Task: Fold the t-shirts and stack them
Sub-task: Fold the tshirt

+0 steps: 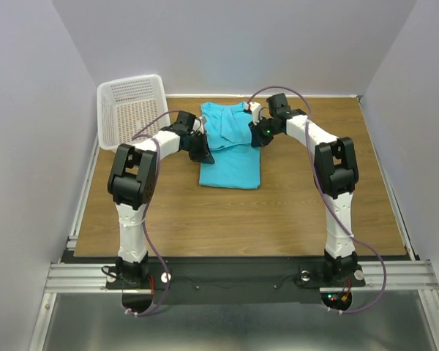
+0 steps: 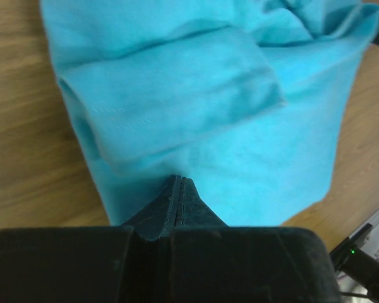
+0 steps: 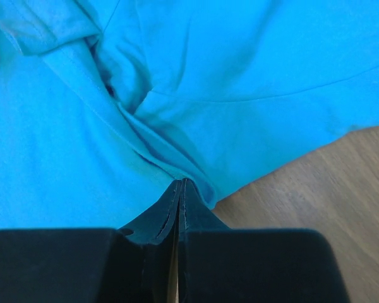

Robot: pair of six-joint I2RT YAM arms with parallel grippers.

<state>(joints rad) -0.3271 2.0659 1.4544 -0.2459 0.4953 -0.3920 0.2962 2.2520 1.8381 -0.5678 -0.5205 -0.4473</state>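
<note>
A turquoise t-shirt (image 1: 230, 150) lies partly folded on the far middle of the wooden table, collar end away from me. My left gripper (image 1: 205, 152) is at the shirt's left edge. In the left wrist view its jaws (image 2: 179, 178) are pressed together on the cloth (image 2: 240, 158) just below a folded sleeve (image 2: 177, 95). My right gripper (image 1: 254, 135) is at the shirt's right edge near the collar. In the right wrist view its jaws (image 3: 182, 182) are pinched on a fold of the cloth (image 3: 240, 63), and creases run out from the tips.
A white mesh basket (image 1: 132, 110) leans tilted at the far left corner of the table (image 1: 241, 219). Grey walls close in the left, right and back sides. The arms' bases sit on a metal rail at the near edge.
</note>
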